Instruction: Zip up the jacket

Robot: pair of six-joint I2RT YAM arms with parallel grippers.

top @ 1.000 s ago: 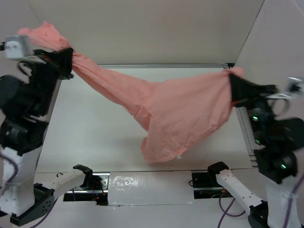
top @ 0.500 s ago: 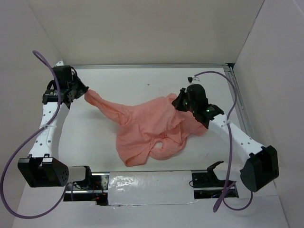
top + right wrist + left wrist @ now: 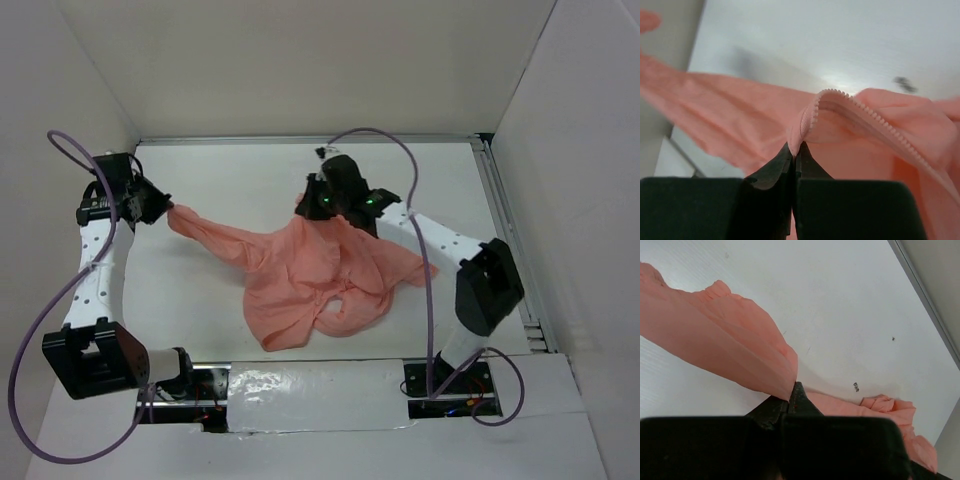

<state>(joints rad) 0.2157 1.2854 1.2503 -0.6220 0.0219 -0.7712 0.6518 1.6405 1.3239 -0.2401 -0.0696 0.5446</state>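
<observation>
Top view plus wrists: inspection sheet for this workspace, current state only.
Surface: white table, a few dark specks.
Job's things: jacket crumpled mid-table, one stretch pulled out toward the left; one row of zipper teeth exposed.
Clutter: nothing seen.
Hands: left hand shut on jacket fabric; right hand shut on the jacket beside the zipper edge.
Cables: purple cables loop loosely along both arms.
Surroundings: plain walls on three sides; metal rail at the far edge.
</observation>
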